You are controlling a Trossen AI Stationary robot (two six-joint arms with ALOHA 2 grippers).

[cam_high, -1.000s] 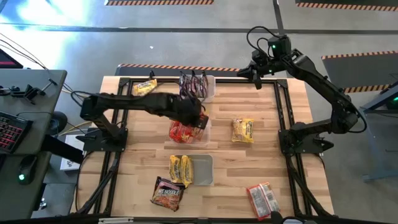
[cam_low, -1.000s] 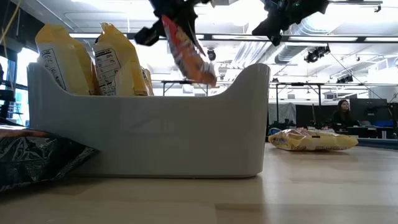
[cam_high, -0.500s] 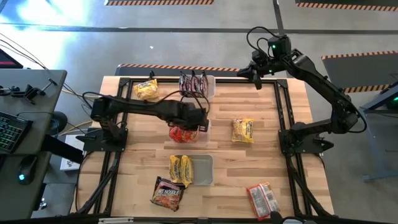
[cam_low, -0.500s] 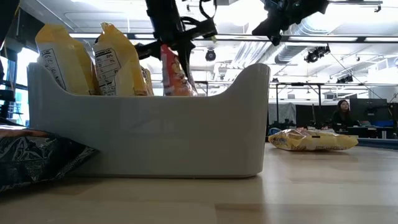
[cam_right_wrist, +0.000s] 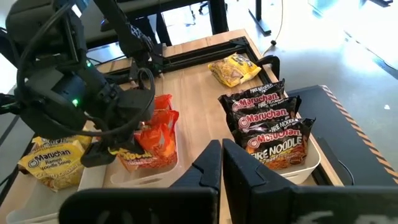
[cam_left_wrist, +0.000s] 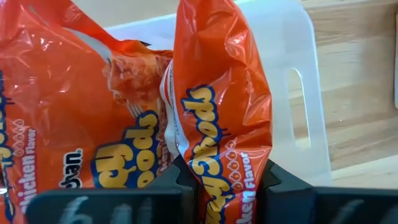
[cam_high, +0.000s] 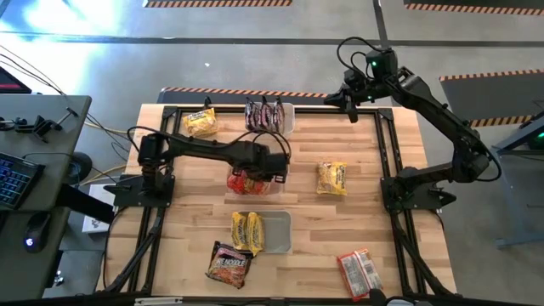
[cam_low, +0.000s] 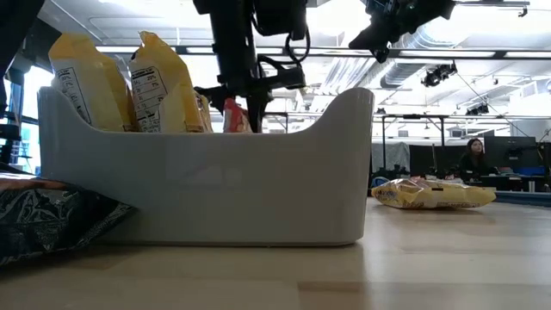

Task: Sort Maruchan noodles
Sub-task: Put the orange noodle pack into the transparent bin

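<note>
- Pinching an orange-red noodle packet (cam_left_wrist: 221, 118) between its fingers (cam_left_wrist: 186, 177), the left pincer (cam_high: 270, 167) holds it upright inside the middle clear tub (cam_high: 280, 189), beside another red packet (cam_left_wrist: 74, 112) already standing there.
- Left arm (cam_high: 200, 149) stretches from its base at the bench's left edge across to that tub, wrist bent down over it.
- Right pincer (cam_high: 348, 109) hangs above the bench's far edge, fingers pressed together and holding nothing; its arm folds back to a base at the right edge.
- Dark packets (cam_high: 265, 112) stand in the far tub (cam_high: 288, 121); yellow packets (cam_high: 246, 231) stand in the near tub (cam_high: 279, 234).
- Loose on the bench (cam_high: 340, 229): a yellow packet (cam_high: 201, 122) far left, another yellow one (cam_high: 331, 178) right of the middle tub, a dark packet (cam_high: 226, 263) and a red packet (cam_high: 357, 272) near the front.
</note>
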